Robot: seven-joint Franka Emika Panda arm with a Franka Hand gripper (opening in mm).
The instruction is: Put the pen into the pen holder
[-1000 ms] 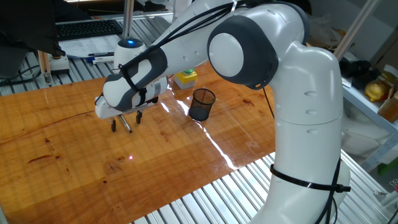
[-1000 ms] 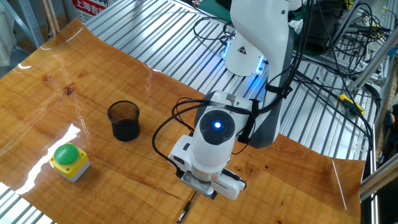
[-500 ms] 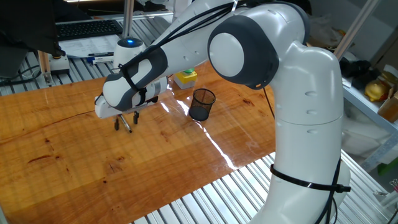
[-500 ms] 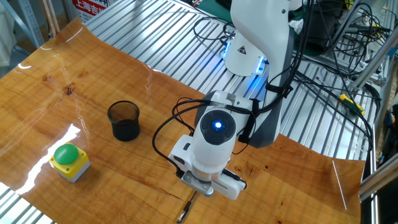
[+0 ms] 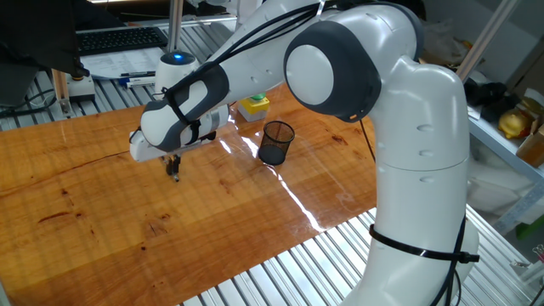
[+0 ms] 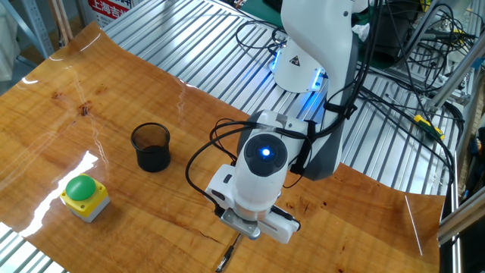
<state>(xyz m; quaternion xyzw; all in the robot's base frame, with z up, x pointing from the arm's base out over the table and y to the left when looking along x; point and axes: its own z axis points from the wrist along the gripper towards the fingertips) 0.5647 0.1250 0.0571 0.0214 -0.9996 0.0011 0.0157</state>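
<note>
Not much to read here tbh. Only a red sign [image 6: 115,9] with white characters, way off behind the end effector [image 6: 241,235] past the bench [image 6: 45,144] edge, cropped and too blurry to make out.

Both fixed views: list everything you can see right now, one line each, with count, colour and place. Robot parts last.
pen: 1, dark with silvery parts, lying on the table under the gripper, one end sticking out toward the table edge
pen holder: 1, black mesh cup, upright on the table, apart from the gripper, nothing visible inside
button box: 1, yellow with green button, on the table near the pen holder
table: 1, glossy brown wood, set on a ribbed metal surface
keyboard: 1, black, behind the table
cables: several, black, behind the robot base
gripper: 1, dark fingers close together, low at the pen
arm: 1, white and grey, blue light on the wrist
</note>
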